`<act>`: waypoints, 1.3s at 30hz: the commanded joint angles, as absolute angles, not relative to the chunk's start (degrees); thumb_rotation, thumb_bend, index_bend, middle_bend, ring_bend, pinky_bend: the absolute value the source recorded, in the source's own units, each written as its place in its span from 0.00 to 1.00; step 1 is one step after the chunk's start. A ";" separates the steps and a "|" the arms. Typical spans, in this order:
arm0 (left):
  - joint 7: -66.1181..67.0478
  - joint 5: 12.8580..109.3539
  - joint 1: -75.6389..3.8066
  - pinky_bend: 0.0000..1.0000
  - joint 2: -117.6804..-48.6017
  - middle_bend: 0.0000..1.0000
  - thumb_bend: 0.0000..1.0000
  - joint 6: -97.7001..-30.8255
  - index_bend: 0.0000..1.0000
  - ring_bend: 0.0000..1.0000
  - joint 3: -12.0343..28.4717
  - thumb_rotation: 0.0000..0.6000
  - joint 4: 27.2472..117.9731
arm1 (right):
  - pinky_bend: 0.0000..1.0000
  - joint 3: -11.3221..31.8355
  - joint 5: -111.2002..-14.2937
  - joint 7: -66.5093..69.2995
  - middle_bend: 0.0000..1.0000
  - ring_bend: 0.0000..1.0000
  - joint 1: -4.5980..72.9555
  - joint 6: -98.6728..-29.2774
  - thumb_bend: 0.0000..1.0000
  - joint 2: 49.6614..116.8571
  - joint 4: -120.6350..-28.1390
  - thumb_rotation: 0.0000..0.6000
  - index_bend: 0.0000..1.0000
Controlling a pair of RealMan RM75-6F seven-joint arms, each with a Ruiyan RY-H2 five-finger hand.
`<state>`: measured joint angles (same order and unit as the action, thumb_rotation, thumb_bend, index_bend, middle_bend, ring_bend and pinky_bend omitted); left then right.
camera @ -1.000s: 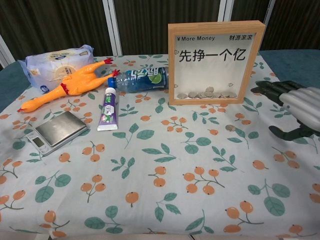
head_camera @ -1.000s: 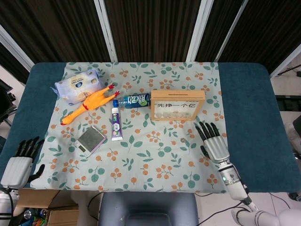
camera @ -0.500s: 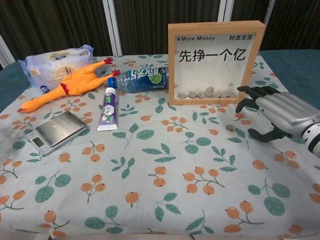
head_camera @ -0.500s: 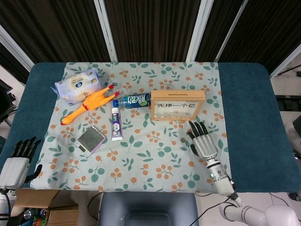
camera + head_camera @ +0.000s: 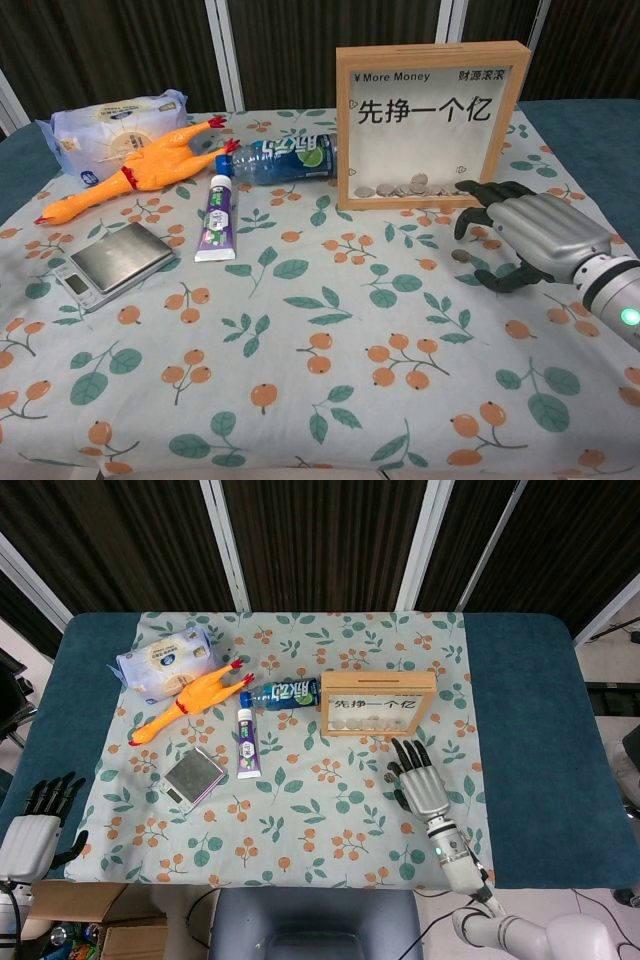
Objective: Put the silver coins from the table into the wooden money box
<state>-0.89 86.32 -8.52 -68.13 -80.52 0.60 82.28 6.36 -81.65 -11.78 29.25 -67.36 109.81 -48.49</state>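
Observation:
The wooden money box (image 5: 378, 702) (image 5: 430, 125) stands upright at the middle right of the floral cloth, with several silver coins (image 5: 410, 187) lying at its bottom behind the glass. One silver coin (image 5: 459, 256) lies on the cloth in front of the box. My right hand (image 5: 420, 785) (image 5: 530, 235) is palm down at table height just right of that coin, fingers partly curled and pointing toward the box, holding nothing. My left hand (image 5: 35, 830) hangs off the table's near left corner, fingers extended and empty.
On the left half of the cloth lie a tissue pack (image 5: 165, 662), a rubber chicken (image 5: 190, 705), a blue bottle (image 5: 285, 692) on its side beside the box, a toothpaste tube (image 5: 247, 745) and a small scale (image 5: 193, 777).
My right hand has slid left and forward across the cloth until its fingers are next to the loose coin. The left hand has barely moved.

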 commanded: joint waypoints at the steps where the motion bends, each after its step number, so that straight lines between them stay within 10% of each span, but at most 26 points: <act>1: -1.11 86.33 -8.53 0.00 -68.11 0.00 0.38 -80.49 0.00 0.00 0.62 1.00 82.14 | 0.00 6.47 -81.81 -11.49 0.06 0.00 29.41 -67.45 0.44 110.09 -48.27 1.00 0.48; 39: -1.72 85.99 -8.58 0.00 -67.84 0.00 0.38 -79.84 0.00 0.00 0.60 1.00 81.72 | 0.00 7.29 -80.33 -13.29 0.07 0.00 30.04 -64.73 0.44 111.86 -46.21 1.00 0.53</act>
<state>-1.72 85.99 -8.59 -67.84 -79.84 0.60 81.71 7.28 -80.33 -13.30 30.03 -64.74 111.86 -46.21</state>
